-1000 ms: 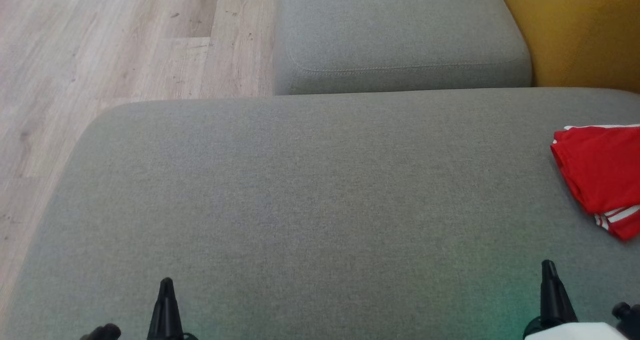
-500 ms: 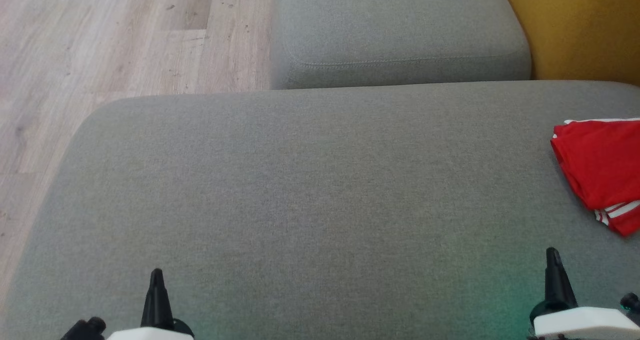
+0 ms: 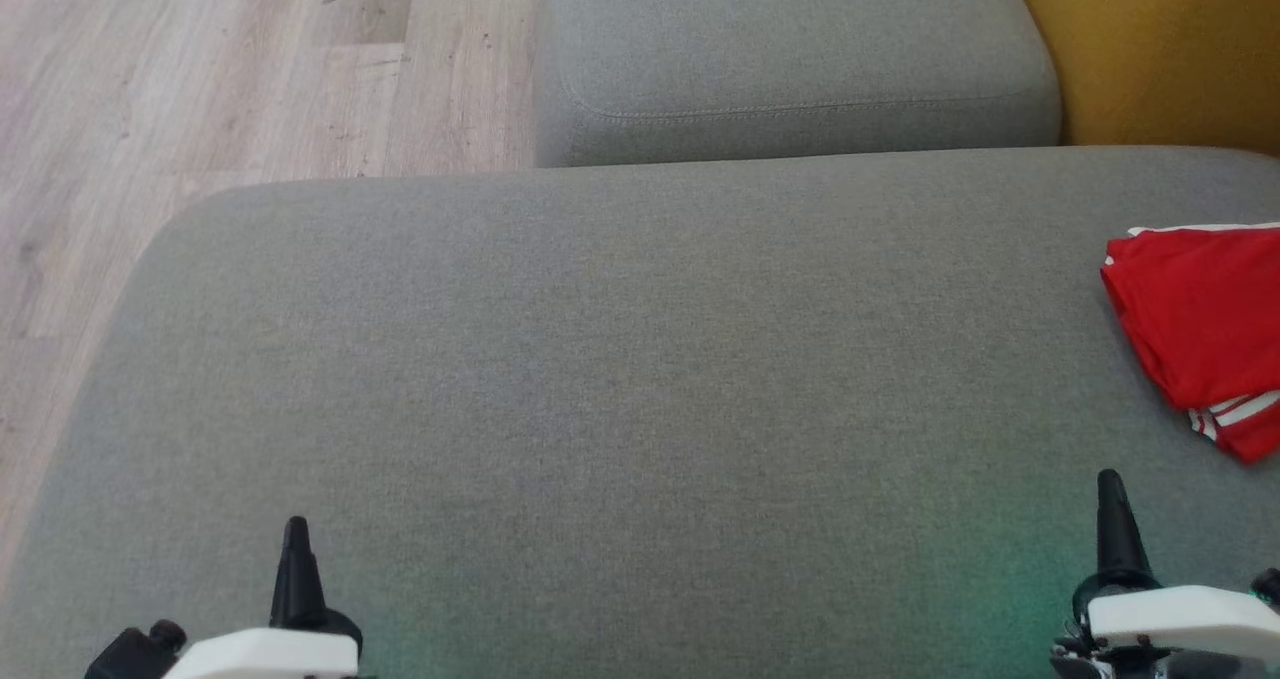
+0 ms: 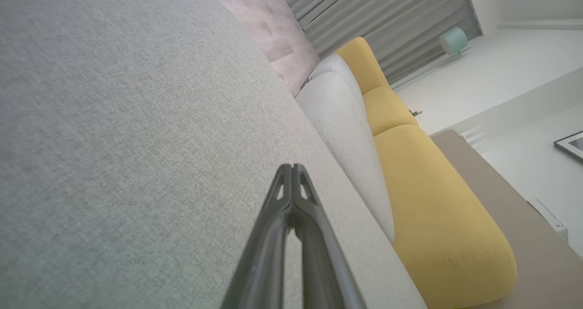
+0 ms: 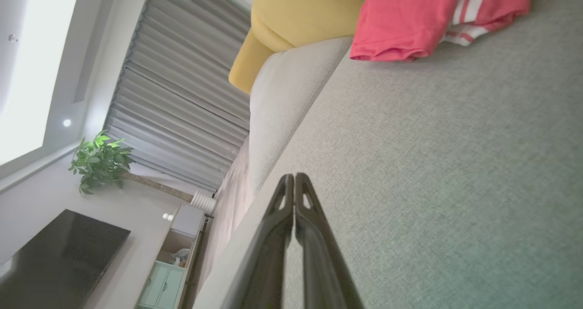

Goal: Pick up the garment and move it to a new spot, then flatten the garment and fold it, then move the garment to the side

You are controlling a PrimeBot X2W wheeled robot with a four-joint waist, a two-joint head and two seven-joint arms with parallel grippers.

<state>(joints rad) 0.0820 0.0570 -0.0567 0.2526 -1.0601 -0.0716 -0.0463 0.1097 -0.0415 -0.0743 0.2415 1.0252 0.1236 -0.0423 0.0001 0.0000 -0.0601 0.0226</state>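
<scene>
1. Grippers: two. The left gripper (image 3: 295, 527) is at the near left and the right gripper (image 3: 1108, 479) at the near right. Both point toward the far side.
2. Left gripper state: in the left wrist view the two fingers are pressed together tip to tip, with nothing between them. The tips are over bare grey fabric.
3. Right gripper state: in the right wrist view the fingers are likewise pressed together and hold nothing.
4. Garment (image 3: 1195, 309): one, red with white stripes. It lies in a compact, layered bundle on the right end of the seat (image 3: 600, 359). The head view's right edge cuts it off.
5. Garment relative to the grippers: it lies to the far right of the right gripper, near it but not touching, with a strip of bare seat between. It is well apart from the left gripper, with most of the seat's width between them.
6. Grey cushions: two. The grippers and the garment are over the large near seat. A smaller cushion (image 3: 790, 49) adjoins its far edge.
7. Yellow backrest (image 3: 1160, 49): one in the head view, at the far right, just beyond the garment. Whether the two touch cannot be determined.
8. Floor (image 3: 200, 89): pale wood planks, on the left and far left of the seat.
9. Background in the right wrist view: one curtain (image 5: 177, 99), one plant (image 5: 100, 161) and one dark screen (image 5: 59, 259).
</scene>
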